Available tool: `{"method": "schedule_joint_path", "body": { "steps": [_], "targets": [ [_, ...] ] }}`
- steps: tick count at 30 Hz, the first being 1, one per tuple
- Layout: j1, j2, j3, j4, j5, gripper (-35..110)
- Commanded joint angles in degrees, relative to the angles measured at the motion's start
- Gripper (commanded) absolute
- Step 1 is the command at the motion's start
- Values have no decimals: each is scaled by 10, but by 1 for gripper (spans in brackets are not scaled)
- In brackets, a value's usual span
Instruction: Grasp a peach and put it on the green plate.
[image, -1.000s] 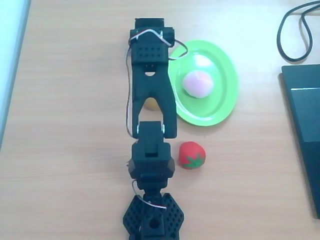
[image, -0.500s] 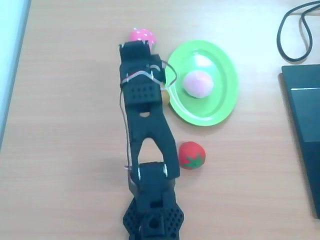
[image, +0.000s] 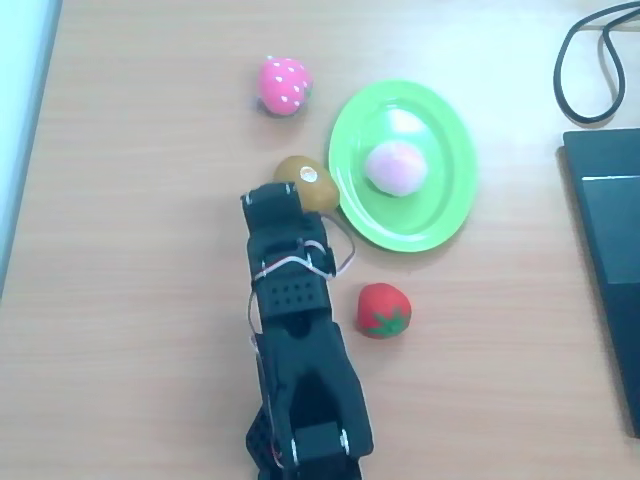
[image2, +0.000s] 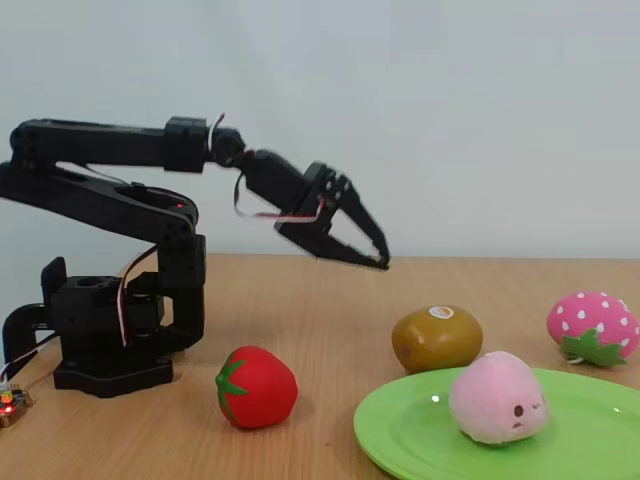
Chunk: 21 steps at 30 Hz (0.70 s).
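The peach (image: 396, 167) sits on the green plate (image: 445, 215), near the middle, in the upper right part of the overhead view. In the fixed view the peach (image2: 497, 397) is at the lower right. It looks soft and light, like a squishy toy — it would dent, not break. Its round sides are the best place to hold it, with a gentle squeeze. The gripper (image2: 368, 251) hangs high above the worktop (image: 140, 200), well apart from the peach, and holds nothing. Its jaws are fully closed.
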<state>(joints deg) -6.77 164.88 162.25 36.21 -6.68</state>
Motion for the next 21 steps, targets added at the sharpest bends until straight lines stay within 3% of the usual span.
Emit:
{"method": "schedule_joint_path", "body": {
  "steps": [1, 11, 21],
  "targets": [
    [-8, 65, 59, -5, -10, -8],
    [7, 163, 139, 4, -16, -8],
    [16, 232, 168, 102, -16, -8]
  ]
}}
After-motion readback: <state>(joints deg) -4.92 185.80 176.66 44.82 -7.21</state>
